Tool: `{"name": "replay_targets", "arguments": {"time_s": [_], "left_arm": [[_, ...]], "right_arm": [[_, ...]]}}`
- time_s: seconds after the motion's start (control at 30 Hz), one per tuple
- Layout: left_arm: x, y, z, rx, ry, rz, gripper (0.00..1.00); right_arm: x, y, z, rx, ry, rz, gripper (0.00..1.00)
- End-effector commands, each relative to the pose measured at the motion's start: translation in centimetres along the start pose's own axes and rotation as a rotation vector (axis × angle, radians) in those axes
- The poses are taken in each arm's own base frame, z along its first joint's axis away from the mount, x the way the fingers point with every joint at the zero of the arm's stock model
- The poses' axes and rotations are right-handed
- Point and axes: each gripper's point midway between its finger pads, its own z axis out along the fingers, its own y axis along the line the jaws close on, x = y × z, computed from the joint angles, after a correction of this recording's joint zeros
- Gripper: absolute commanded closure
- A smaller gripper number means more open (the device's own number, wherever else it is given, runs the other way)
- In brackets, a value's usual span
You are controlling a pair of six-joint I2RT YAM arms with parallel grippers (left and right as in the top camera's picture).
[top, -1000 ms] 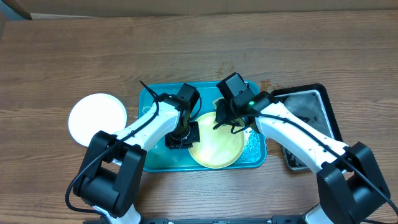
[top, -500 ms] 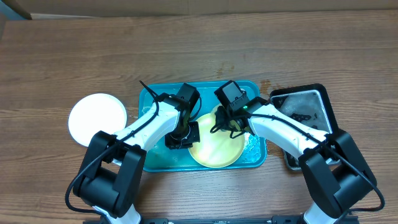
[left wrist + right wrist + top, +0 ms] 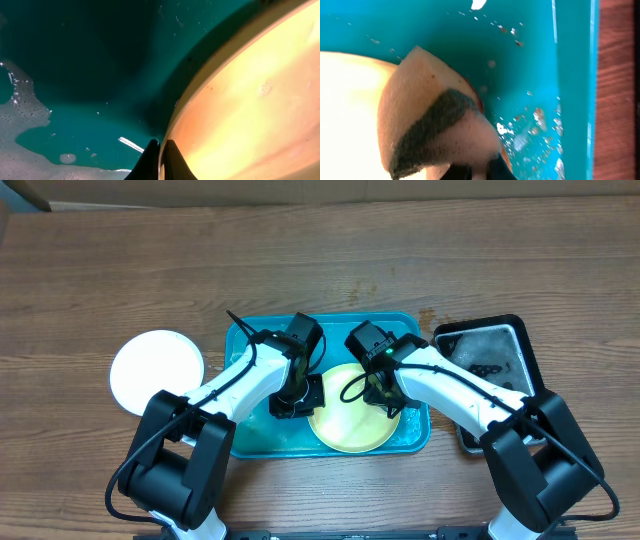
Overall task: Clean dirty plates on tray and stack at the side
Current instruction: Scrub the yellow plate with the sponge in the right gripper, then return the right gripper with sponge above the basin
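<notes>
One pale yellow-green plate (image 3: 345, 425) lies in the near right part of the turquoise tray (image 3: 245, 345), on its wet floor, and it is the one I am working on. My left jaws are pinched nearly together on the plate's left rim, and the left wrist view shows the lip running between the two tips. I judge that this pinch pins the plate so it cannot slide or spin on the film of water while it is scrubbed.

My right jaws are clamped on a sponge (image 3: 427, 125), tan with a dark scouring layer, which bulges out ahead of the fingers. It sits at the plate's right edge, partly over the tray floor, where specks and droplets lie. That position suits wiping outward, so dirt goes off the plate and into the tray.

A white plate (image 3: 156, 372) rests on the worktop (image 3: 300, 260) left of the tray and apart from it. I take that spot to be the stacking place, though I cannot tell whether it holds one plate or more. A black tray (image 3: 500, 345) stands just right of the turquoise one.
</notes>
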Motion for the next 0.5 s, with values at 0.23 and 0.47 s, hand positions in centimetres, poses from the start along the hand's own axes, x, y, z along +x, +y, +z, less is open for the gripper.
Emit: {"name": "replay_targets", "arguments": {"time_s": [0.23, 0.47], "left_arm": [[1.0, 3.4, 1.2, -0.144, 0.023, -0.044, 0.96], [0.9, 3.5, 1.2, -0.148, 0.018, -0.044, 0.96]], "right_arm": [[-4.6, -0.8, -7.3, -0.087, -0.169, 0.110, 0.96], [-5.4, -4.2, -10.4, -0.110, -0.204, 0.197, 0.96]]}}
